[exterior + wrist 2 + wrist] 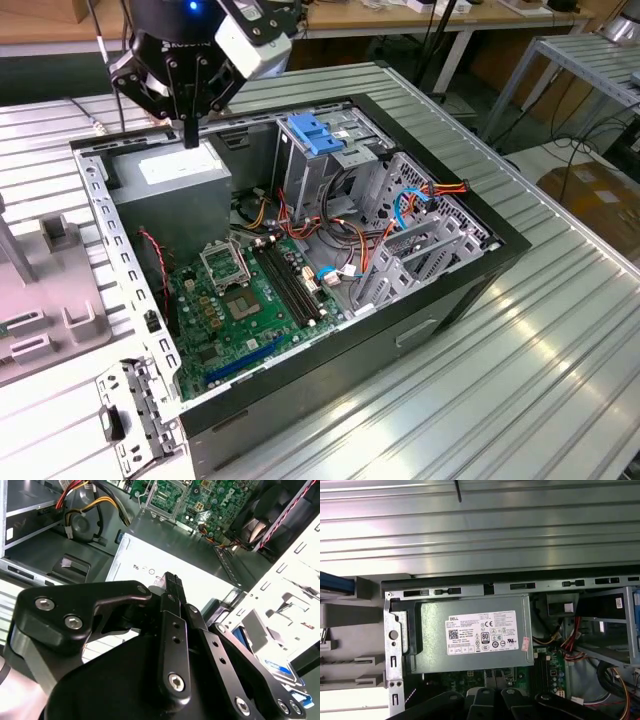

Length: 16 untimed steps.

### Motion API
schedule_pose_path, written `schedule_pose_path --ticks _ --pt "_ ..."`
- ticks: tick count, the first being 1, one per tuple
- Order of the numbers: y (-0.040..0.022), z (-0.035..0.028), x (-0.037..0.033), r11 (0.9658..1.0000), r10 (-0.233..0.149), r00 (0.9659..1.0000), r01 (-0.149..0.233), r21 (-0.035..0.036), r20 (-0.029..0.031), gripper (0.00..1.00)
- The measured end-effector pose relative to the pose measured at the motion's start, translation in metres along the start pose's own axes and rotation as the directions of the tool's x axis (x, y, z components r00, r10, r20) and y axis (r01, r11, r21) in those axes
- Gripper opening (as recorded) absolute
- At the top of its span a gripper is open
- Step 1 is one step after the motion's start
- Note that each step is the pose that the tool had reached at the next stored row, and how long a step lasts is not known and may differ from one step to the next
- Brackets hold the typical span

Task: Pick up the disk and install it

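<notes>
The gripper [190,135] hangs over the open case [452,287], its fingers pressed together with nothing between them. Its tip is just above the grey power supply [170,178], near that box's white sticker. In the second wrist view the closed fingers [172,582] point down at the sticker's edge.

The disk [282,672] lies outside the case, past the perforated side wall [295,580], well apart from the fingertips. In the second wrist view a corner of it shows behind the gripper's black links. It stands on edge, with the white-and-blue label facing sideways and a blue rail along its edge. Too much of it is hidden to tell its long axis or which way its end points.

Inside the case, the motherboard [240,300] lies beside the power supply. The drive cage [330,165] with a blue latch stands on the exterior view's right of the gripper.
</notes>
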State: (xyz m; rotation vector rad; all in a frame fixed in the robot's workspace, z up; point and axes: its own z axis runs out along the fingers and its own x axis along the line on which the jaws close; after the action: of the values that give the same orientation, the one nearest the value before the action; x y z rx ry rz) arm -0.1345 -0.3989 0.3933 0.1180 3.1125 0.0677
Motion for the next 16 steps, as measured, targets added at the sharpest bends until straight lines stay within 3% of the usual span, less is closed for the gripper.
schedule_pose_path --ticks 16 --pt "-0.0008 -0.0003 0.0109 1.0 0.0 1.0 0.0 0.0 0.0 0.11"
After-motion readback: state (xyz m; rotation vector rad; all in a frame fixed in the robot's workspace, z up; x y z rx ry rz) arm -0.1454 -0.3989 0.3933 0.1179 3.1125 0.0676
